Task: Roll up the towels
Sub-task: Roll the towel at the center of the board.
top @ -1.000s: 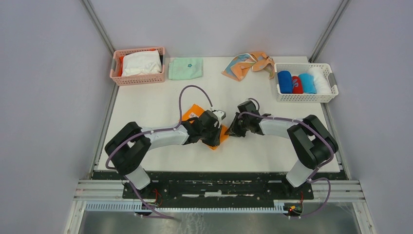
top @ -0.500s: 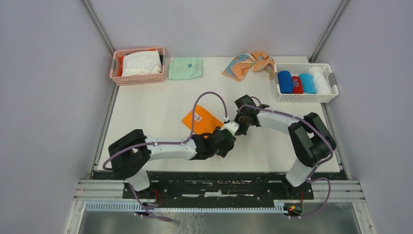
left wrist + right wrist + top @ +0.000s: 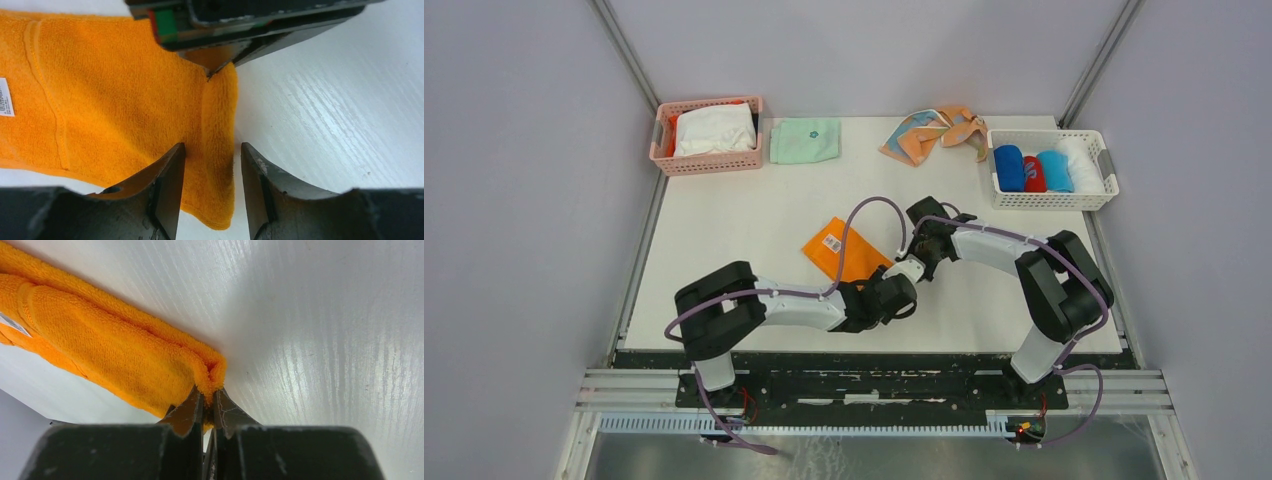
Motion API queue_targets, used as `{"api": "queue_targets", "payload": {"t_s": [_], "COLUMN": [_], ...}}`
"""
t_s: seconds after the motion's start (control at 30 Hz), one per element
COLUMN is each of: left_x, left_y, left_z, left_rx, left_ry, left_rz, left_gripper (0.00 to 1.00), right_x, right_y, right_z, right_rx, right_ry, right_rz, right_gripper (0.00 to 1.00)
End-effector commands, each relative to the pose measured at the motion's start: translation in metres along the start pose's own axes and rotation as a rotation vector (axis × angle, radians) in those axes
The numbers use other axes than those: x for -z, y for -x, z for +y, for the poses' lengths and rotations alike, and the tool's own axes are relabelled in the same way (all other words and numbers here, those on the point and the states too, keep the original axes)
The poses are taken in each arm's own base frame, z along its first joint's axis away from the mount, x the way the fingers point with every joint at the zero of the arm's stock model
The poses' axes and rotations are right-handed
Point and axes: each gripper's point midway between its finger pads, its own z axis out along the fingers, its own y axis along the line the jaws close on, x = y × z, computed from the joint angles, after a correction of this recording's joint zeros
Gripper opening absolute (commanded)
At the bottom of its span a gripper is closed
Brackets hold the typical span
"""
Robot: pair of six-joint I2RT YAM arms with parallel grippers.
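Over at the desk's point(image 3: 724, 260) far left corner sits a pink basket point(image 3: 709, 162) holding white cloth, with a folded mint-green cloth point(image 3: 805, 140) just beside it. Mid-desk, the orange towel point(image 3: 824, 258) lies flat, its right edge folded up into a ridge. The left claw point(image 3: 212, 150) is spread, one jaw on either side of that ridge. The right claw point(image 3: 207, 395) pinches the ridge's other end. At the far edge the peach towel point(image 3: 934, 132) lies crumpled. The blue towel point(image 3: 1009, 168) sits rolled in the white basket point(image 3: 1052, 200) at the far right corner.
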Motion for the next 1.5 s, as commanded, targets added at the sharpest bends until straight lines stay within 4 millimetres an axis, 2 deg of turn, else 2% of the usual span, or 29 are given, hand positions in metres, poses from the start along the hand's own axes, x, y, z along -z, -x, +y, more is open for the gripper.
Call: {"api": "queue_targets", "payload": {"t_s": [0.0,0.07,0.27,0.4,0.63,0.7,0.8,0.97,1.1,1.27,1.47], "left_x": [0.006,0.003,-0.004,-0.005,0.000,0.001,0.001,-0.004,-0.005,-0.008,-0.013], "left_y": [0.030,0.027,0.020,0.023,0.026,0.026,0.026,0.019,0.014,0.005,-0.007], "left_z": [-0.015,-0.015,-0.010,-0.008,-0.009,-0.008,-0.002,0.012,0.021,0.038,0.043], "left_rx": [-0.021,-0.025,-0.007,0.091,0.393,0.480,0.619,0.847,1.005,1.201,1.294], "left_ry": [-0.028,-0.019,0.016,-0.070,-0.393,-0.471,-0.573,-0.663,-0.727,-0.763,-0.765], "left_rz": [-0.096,-0.085,-0.050,-0.034,0.022,0.037,0.048,0.090,0.099,0.080,0.104], "left_gripper": [0.51,0.46,0.18,0.03,0.03,0.03,0.03,0.03,0.03,0.03,0.03], "right_x": [0.004,0.003,0.006,0.010,0.040,0.050,0.055,0.053,0.039,0.024,0.009], "right_y": [0.010,0.010,0.013,0.015,0.031,0.036,0.042,0.042,0.037,0.031,0.025], "right_z": [0.013,0.013,0.016,0.028,0.053,0.056,0.053,0.048,0.040,0.040,0.049], "right_rx": [-0.012,-0.010,0.017,0.050,0.121,0.130,0.134,0.154,0.188,0.203,0.186], "right_ry": [0.018,0.020,0.043,0.126,0.340,0.399,0.455,0.526,0.541,0.594,0.670], "right_rz": [-0.030,-0.029,-0.034,-0.023,-0.103,-0.134,-0.164,-0.191,-0.197,-0.171,-0.115], "right_gripper": [0.00,0.00,0.00,0.06,0.36,0.43,0.50,0.52,0.51,0.50,0.51]}}
